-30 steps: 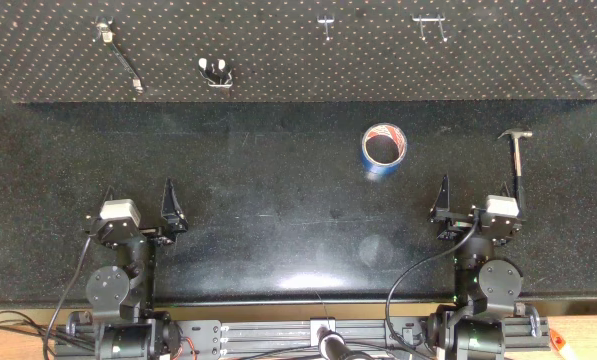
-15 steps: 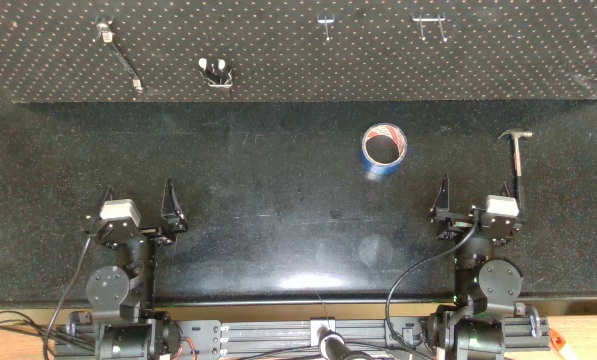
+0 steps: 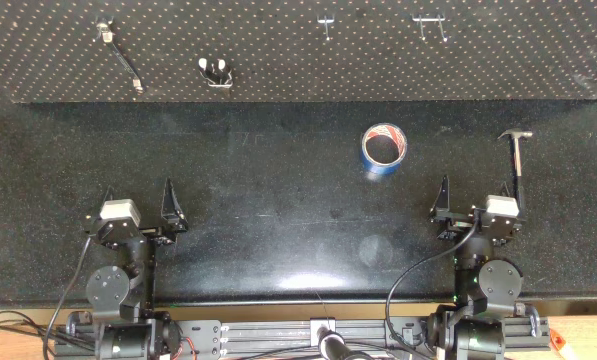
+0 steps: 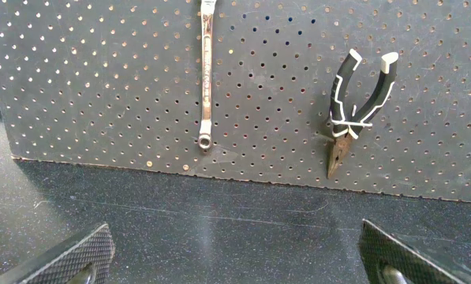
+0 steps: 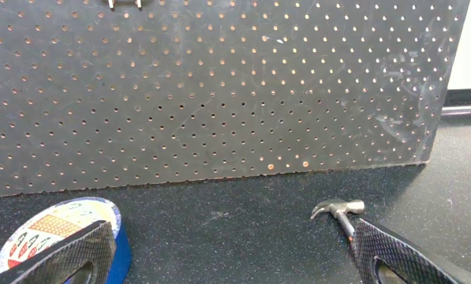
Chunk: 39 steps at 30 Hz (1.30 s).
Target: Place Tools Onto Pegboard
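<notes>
- A robotics lab bench, fitted out like a small workshop.
- A black pegboard [image 3: 278, 50] stands along the back of a dark speckled worktop [image 3: 278, 190]. A wrench [image 4: 207, 71] and pliers [image 4: 343, 132] hang on it, with bare metal hooks [image 3: 429, 24] further along.
- A hammer [image 3: 519, 160] and a roll of tape [image 3: 367, 155] lie on the worktop.
- A left arm [image 3: 118, 245] and a right arm [image 3: 493, 245] stand on a metal rail [image 3: 278, 328] at the front edge, with cables [image 3: 418, 270] trailing.

The black perforated pegboard [image 3: 278, 50] is showing a matt, faintly scuffed face. The slim silver wrench [image 4: 206, 75] is gleaming as polished metal. The pliers [image 4: 353, 102] are wearing smooth black-and-white plastic grips over dull brownish metal. The blue tape roll [image 3: 384, 148] is looking glossy. The black speckled tabletop [image 3: 278, 200] is reflecting light along its near edge. The fingers [image 4: 69, 254] of the left gripper [image 4: 235, 229] are displaying a woven carbon-fibre texture.
</notes>
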Available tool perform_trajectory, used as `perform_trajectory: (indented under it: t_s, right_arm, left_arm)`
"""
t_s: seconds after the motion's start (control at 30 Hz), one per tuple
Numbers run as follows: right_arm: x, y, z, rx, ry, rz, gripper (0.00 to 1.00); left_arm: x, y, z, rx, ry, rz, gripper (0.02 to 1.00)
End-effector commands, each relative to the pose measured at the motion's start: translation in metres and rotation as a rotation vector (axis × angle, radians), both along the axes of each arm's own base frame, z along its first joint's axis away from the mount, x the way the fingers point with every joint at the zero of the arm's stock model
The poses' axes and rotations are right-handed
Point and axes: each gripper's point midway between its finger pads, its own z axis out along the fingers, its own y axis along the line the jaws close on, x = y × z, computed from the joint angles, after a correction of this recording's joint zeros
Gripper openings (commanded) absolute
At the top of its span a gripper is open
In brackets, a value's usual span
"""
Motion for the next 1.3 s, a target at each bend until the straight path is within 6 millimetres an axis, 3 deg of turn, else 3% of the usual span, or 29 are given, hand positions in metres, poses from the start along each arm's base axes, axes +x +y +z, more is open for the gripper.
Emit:
perform_trajectory:
  t_s: [0.03,0.17,0.27,0.43,0.53,0.67,0.87,1.13,1.3]
  right_arm:
    - [0.003,0.002,0.01,-0.007,-0.002,0.013,0.974]
    - [0.013,0.003,0.053,-0.004,0.016,0.022,0.974]
    - [0.034,0.007,0.082,0.002,0.066,0.046,0.974]
    - [0.065,0.026,0.103,0.072,0.152,0.107,0.974]
    - [0.079,0.044,0.087,0.098,0.266,0.156,0.974]
    - [0.098,0.089,0.05,0.127,0.47,0.257,0.974]
    - [0.103,0.139,0.006,0.136,0.645,0.381,0.974]
    - [0.092,0.148,-0.06,0.181,0.878,0.369,0.974]
    - [0.091,0.151,-0.066,0.153,0.896,0.387,0.974]
  left_arm:
    - [0.0,-0.003,-0.001,-0.013,0.0,-0.014,0.996]
    - [0.0,-0.003,-0.001,-0.014,0.0,-0.014,0.996]
    - [0.0,-0.003,-0.001,-0.013,0.0,-0.014,0.996]
    - [0.0,-0.003,-0.001,-0.013,0.0,-0.014,0.996]
    - [0.0,-0.003,-0.001,-0.013,0.0,-0.014,0.996]
    - [0.0,-0.003,-0.001,-0.013,0.0,-0.014,0.996]
    - [0.0,-0.003,-0.001,-0.013,0.0,-0.014,0.996]
    - [0.0,-0.003,-0.001,-0.013,0.0,-0.014,0.996]
    - [0.0,-0.003,-0.001,-0.013,0.0,-0.014,0.996]
